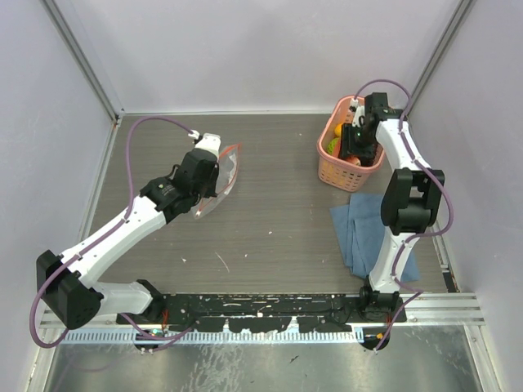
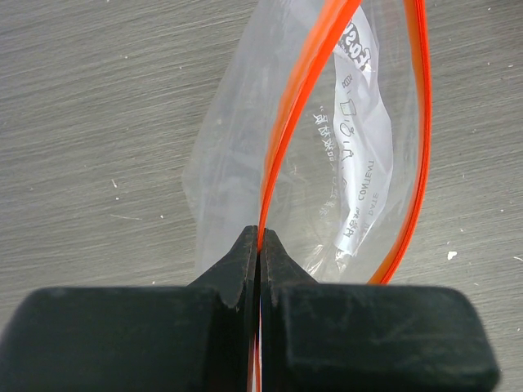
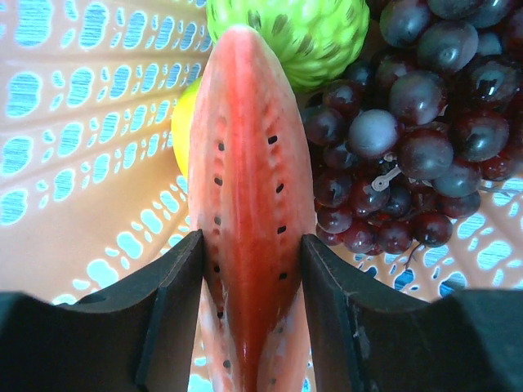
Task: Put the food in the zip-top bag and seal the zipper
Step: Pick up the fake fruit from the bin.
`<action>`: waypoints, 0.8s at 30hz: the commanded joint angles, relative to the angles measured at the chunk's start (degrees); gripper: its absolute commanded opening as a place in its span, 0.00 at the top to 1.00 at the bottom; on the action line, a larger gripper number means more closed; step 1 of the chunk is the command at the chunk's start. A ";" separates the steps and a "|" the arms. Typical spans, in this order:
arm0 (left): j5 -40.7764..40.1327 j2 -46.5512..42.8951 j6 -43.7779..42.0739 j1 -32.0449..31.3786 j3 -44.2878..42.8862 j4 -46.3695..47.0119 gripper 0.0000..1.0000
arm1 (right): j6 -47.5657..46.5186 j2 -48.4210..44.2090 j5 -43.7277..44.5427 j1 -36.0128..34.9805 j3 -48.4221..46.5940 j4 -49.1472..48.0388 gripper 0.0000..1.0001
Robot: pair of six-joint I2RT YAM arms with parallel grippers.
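On the left of the grey wood-grain table [image 1: 278, 204], our left gripper [image 2: 259, 245] is pinched fully closed on the thin red-orange zipper strip [image 2: 298, 106] of the clear crinkly zip-top bag [image 2: 359, 163]. The bag's mouth gapes open beyond the fingers, and the bag lies towards the middle of the table.

At the far right, our right gripper [image 3: 252, 269] reaches down into the pink perforated plastic basket [image 1: 335, 173]. Its jaws are about half open, with both pads against the flanks of a red wedge-shaped fruit slice with small black seed marks [image 3: 245, 147]. We cannot tell whether the slice is lifted. Around it in the basket lie a green bumpy round fruit [image 3: 302, 33], a dark purple grape bunch [image 3: 409, 122] and a yellow fruit [image 3: 186, 131]. A folded blue cloth [image 1: 359, 233] lies just nearer than the basket.
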State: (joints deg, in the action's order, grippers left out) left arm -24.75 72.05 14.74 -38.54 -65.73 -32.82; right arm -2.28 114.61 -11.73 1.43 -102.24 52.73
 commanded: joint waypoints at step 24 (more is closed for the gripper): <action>1.79 2.56 0.68 0.23 -2.12 1.98 1.00 | -2.90 2.54 -3.96 -0.38 3.42 -1.12 0.20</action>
State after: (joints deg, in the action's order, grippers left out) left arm -23.59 74.04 14.76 -38.54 -65.87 -32.82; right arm -3.60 116.25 -14.00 1.34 -99.04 51.24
